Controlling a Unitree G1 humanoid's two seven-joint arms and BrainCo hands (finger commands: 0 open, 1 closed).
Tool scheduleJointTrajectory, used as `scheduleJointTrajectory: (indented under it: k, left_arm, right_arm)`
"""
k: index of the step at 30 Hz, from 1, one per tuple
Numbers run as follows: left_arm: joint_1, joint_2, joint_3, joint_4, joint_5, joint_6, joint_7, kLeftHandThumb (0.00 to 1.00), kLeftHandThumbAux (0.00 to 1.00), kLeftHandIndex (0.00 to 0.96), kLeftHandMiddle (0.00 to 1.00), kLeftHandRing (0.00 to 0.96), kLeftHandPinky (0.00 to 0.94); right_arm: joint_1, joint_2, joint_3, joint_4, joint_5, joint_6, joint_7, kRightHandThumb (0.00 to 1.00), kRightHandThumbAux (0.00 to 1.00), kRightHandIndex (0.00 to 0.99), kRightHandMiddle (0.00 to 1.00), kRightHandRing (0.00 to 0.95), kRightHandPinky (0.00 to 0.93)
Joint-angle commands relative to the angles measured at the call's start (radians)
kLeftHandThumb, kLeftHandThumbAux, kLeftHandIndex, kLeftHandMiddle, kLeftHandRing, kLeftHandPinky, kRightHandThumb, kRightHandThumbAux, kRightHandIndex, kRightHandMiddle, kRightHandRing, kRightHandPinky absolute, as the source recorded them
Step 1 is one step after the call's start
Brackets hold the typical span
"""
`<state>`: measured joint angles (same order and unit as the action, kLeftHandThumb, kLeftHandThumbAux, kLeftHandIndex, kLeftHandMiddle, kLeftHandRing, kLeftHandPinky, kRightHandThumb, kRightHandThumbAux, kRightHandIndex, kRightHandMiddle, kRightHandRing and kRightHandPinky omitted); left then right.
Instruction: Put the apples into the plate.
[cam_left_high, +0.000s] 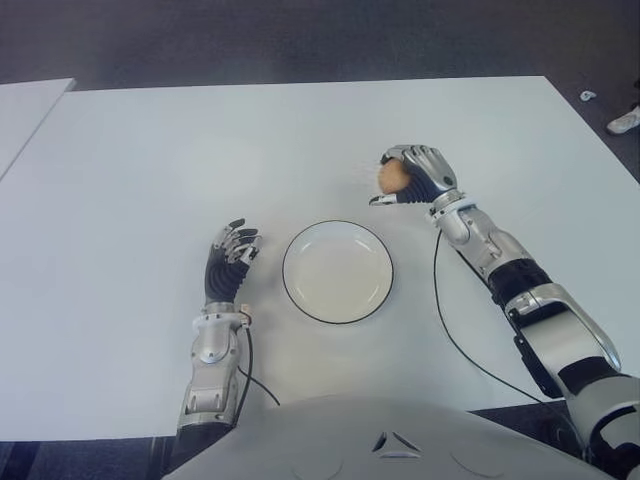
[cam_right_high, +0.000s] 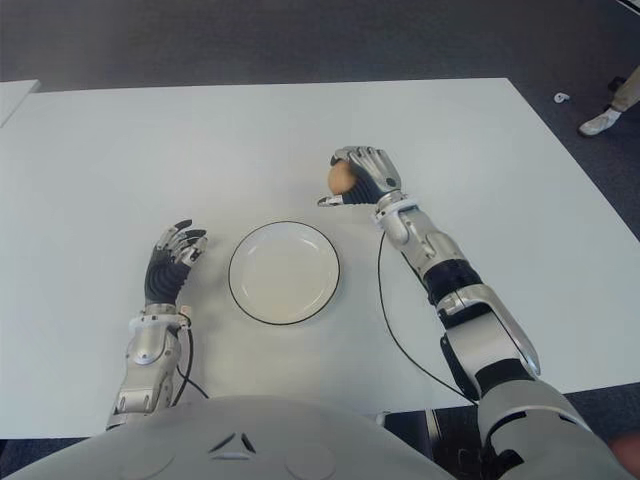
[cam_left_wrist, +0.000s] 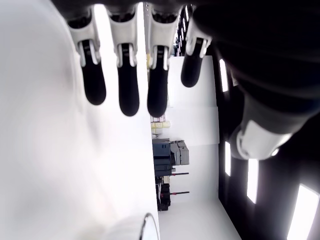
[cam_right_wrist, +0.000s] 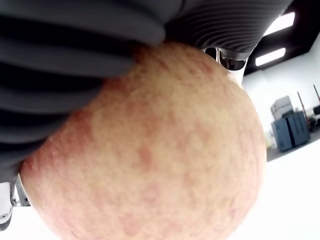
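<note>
The right hand (cam_left_high: 418, 172) is closed around a round yellow-red speckled apple (cam_left_high: 392, 176), beyond and to the right of the round white dark-rimmed plate (cam_left_high: 372, 297) on the white table (cam_left_high: 150, 150). The left hand (cam_left_high: 230, 256), fingers loosely extended and empty, shows left of the plate.

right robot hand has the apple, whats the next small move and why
Probably carry the apple toward the robot's left and nearer its body, until it is over the plate. The right robot hand is closed around the apple beyond the plate's far right rim, and the plate holds nothing. The left robot hand shows open, left of the plate.
</note>
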<state>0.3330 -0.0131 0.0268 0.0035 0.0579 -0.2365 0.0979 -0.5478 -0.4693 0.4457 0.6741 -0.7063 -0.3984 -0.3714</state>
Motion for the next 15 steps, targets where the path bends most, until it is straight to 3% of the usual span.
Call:
scheduleJointTrajectory:
  k: [1, 10, 15]
  left_arm:
    - [-0.005, -0.005, 0.005, 0.013, -0.013, 0.02, -0.004, 0.331, 0.644, 0.225, 0.342, 0.343, 0.344]
    - [-0.013, -0.006, 0.007, 0.016, -0.014, 0.015, -0.006, 0.346, 0.65, 0.226, 0.345, 0.346, 0.344]
    - [-0.015, -0.006, 0.009, 0.016, -0.013, 0.017, -0.005, 0.335, 0.645, 0.224, 0.342, 0.343, 0.339]
  right_arm:
    - [0.04, -0.007, -0.012, -0.068, -0.001, 0.008, 0.039, 0.854, 0.678, 0.4, 0.531, 0.81, 0.612]
    - [0.13, 0.004, 0.006, -0.233, -0.051, 0.012, 0.046, 0.856, 0.677, 0.401, 0.533, 0.819, 0.732]
    - [0.18, 0.017, 0.038, -0.339, -0.136, 0.031, 0.033, 0.856, 0.676, 0.401, 0.536, 0.828, 0.784]
